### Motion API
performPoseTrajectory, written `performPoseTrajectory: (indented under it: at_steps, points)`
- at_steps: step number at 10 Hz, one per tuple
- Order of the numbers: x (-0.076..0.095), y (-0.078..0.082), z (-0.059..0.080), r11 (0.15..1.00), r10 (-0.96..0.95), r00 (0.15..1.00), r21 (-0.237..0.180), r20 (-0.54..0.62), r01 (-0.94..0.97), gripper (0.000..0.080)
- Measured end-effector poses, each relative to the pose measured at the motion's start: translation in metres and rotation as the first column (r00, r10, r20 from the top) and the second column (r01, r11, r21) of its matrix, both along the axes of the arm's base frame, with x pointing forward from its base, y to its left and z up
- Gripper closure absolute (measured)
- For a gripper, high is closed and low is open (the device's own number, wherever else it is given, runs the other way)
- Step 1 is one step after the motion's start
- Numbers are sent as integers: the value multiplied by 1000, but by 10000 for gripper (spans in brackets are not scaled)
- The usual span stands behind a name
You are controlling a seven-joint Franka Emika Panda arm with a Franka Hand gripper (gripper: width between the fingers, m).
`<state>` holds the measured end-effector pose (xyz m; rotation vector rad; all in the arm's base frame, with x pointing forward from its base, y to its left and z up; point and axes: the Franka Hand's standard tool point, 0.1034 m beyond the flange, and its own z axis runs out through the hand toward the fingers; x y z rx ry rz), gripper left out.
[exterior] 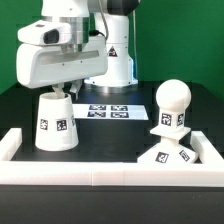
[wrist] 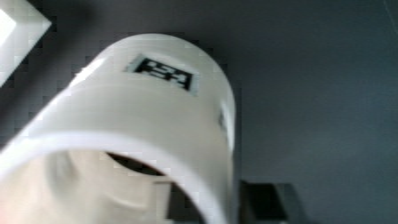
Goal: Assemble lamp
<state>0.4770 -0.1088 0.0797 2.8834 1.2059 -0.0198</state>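
Observation:
The white tapered shade (exterior: 55, 122) stands on the dark table at the exterior view's left, a tag on its side. My gripper (exterior: 62, 93) reaches down onto its top rim. In the wrist view the shade (wrist: 160, 110) fills the frame, and my gripper (wrist: 226, 200) has one dark finger inside the opening and one outside, closed on the rim wall. The round bulb (exterior: 172, 103) stands with its neck on the flat square base (exterior: 166, 155) at the exterior view's right, apart from the gripper.
The marker board (exterior: 105, 111) lies flat in the middle behind the parts. A white rail (exterior: 100, 178) runs along the front and up both sides. The robot's base stands at the back.

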Motion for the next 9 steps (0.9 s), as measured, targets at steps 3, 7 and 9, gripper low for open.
performPoseTrajectory:
  at_steps: [3,7,9]
  points:
    - [3,16,0,1000,-19,1000,5,-7,19,755]
    - [2,82,22,993,-117,987,14,-109,119,755]
    - [19,106,45,995,-89,990,36,-112,94,755]
